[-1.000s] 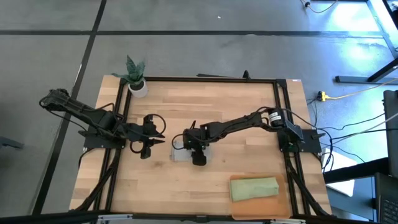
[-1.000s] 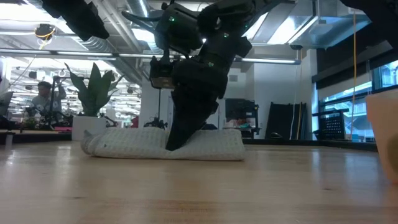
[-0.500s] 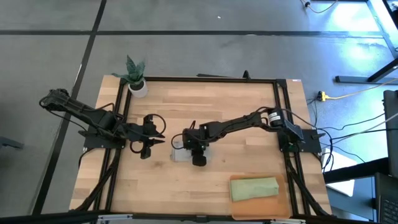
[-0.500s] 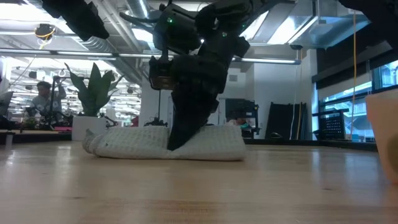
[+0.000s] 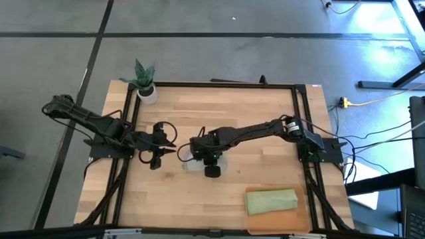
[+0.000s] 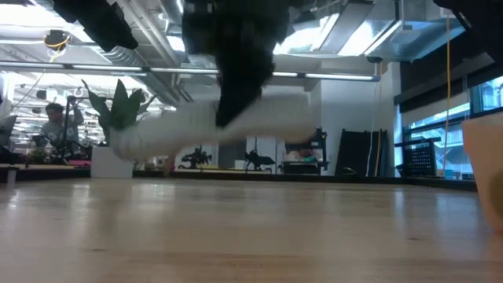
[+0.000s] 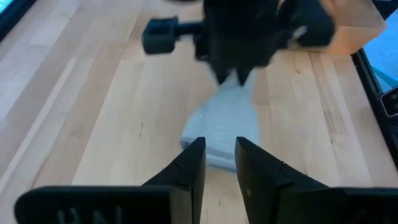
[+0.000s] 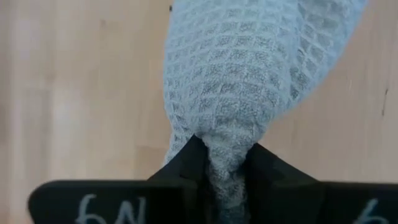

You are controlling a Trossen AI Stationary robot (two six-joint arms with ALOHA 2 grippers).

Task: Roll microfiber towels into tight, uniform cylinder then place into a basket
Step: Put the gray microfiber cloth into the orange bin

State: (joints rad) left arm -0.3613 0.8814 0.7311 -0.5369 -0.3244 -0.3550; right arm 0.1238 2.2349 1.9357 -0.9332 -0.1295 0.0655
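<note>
Right wrist view shows you the right claw (image 8: 225,165) pinched tight on the waffle-textured grey towel (image 8: 249,68), bunched into a soft roll above the table's (image 5: 259,113) middle, the left claw (image 5: 154,159) empty, parted.

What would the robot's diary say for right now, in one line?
right tool: shut on grey towel, lifted off table | left tool: open, waiting beside | green towel: in basket

Bright overhead light, motion-blurred towel (image 6: 236,126)
</note>
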